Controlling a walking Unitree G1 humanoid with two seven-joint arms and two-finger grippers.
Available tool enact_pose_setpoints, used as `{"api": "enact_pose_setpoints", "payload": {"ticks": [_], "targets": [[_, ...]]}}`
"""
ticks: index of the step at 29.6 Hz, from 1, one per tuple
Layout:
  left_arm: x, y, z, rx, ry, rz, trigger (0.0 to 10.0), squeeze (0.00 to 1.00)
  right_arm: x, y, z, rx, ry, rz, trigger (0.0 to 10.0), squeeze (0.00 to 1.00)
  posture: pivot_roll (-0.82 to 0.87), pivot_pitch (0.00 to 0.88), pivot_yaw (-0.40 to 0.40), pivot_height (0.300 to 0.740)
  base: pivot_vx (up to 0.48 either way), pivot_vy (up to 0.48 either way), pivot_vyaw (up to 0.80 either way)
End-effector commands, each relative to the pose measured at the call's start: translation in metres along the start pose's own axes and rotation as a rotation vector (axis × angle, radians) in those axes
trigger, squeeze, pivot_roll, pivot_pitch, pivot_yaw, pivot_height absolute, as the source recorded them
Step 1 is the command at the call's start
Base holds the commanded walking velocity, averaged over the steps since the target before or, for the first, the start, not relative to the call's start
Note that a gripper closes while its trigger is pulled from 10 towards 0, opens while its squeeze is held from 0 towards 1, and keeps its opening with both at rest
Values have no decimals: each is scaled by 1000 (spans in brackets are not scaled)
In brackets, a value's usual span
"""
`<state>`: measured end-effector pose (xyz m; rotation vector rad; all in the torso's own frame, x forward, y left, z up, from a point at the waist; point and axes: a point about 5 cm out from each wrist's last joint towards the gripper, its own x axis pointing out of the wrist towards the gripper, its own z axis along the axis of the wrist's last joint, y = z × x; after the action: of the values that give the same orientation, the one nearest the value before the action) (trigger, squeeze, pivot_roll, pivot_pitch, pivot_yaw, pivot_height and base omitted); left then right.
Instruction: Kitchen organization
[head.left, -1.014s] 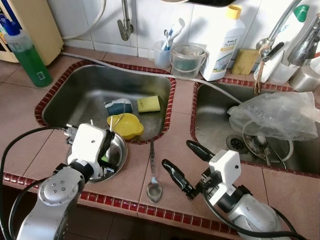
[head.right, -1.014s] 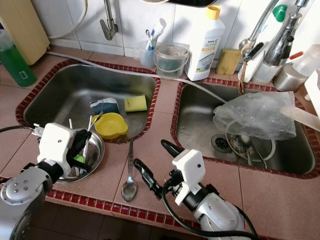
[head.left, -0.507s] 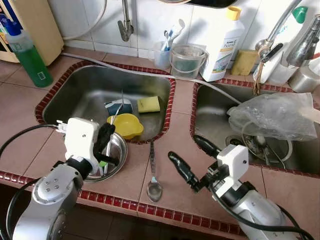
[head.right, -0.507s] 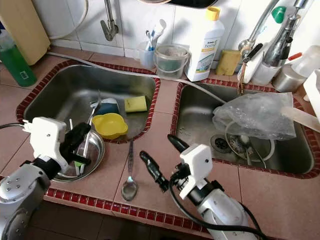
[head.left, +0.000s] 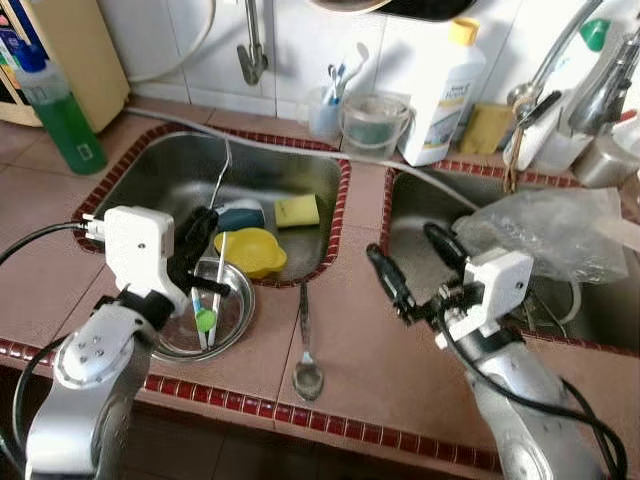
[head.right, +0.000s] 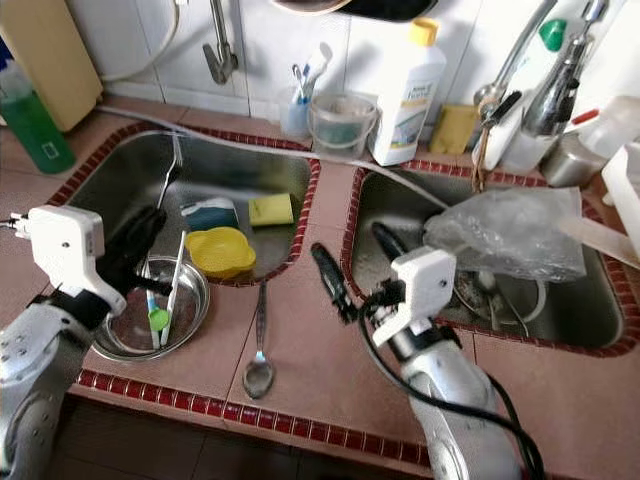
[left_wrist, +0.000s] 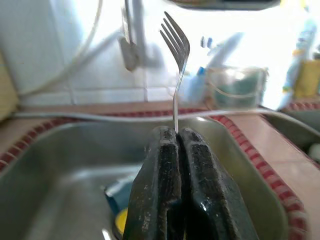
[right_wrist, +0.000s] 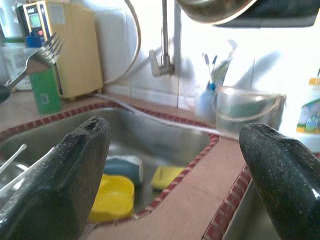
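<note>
Steel fork: pinched by its handle between the pressed-together fingers of the left hand, slanting up and forward with its tines topmost, over the near edge of the left sink and just behind the metal bowl. In the left wrist view the long axis of the fork ran straight out from the fingertips, tines toward the tiled back wall.

Metal bowl: seated on the worktop at the front corner of the left sink, directly below the left hand. It held a white utensil with a green end and one more thin utensil alongside.

Steel spoon: lying flat on the worktop between the two sinks, bowl end toward the front edge, handle pointing back. It lay between the two arms, nearer the left hand's side than the right.

Right hand: fingers spread wide, holding nothing, raised over the tiled strip beside the right sink.

Other items: yellow cup, yellow sponge and a dark blue object in the left sink; a clear plastic bag across the right sink; along the back wall a green bottle, a cup of toothbrushes, a clear tub and a white bottle.

Judgement: the fork probably belonged with the other utensils, the bowl being the nearest place straight below. The yellow cup stood close behind it.
</note>
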<state>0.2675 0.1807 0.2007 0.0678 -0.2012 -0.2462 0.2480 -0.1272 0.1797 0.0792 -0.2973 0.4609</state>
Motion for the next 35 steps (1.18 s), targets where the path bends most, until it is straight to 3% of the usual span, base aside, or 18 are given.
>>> {"api": "enact_pose_setpoints", "payload": {"ticks": [1, 15, 23, 26, 32, 35], "targets": [[4, 2, -1, -13, -16, 22, 10000, 0, 2, -4, 0, -20, -11, -27, 10000, 0, -68, 64, -27, 740, 0, 0, 0], [9, 1, 1, -43, -73, -16, 10000, 0, 7, -8, 2, -35, -45, -44, 10000, 0, -70, 63, -24, 740, 0, 0, 0], [14, -2, -6, -69, -17, -27, 10000, 0, 8, -6, 1, -34, -46, -33, 10000, 0, -74, 58, -21, 740, 0, 0, 0], [21, -8, -8, -87, -10, -51, 10000, 0, 8, -3, 1, -29, -47, -22, 10000, 0, -79, 54, -17, 740, 0, 0, 0], [44, -19, -10, -15, 8, -143, 10000, 0, 3, 9, -2, 1, -13, 22, 10000, 0, -103, 68, -4, 740, 0, 0, 0], [46, -22, -10, -7, 10, -166, 10000, 0, 0, 10, -4, 6, 3, 12, 10000, 0, -112, 74, 4, 740, 0, 0, 0]]}}
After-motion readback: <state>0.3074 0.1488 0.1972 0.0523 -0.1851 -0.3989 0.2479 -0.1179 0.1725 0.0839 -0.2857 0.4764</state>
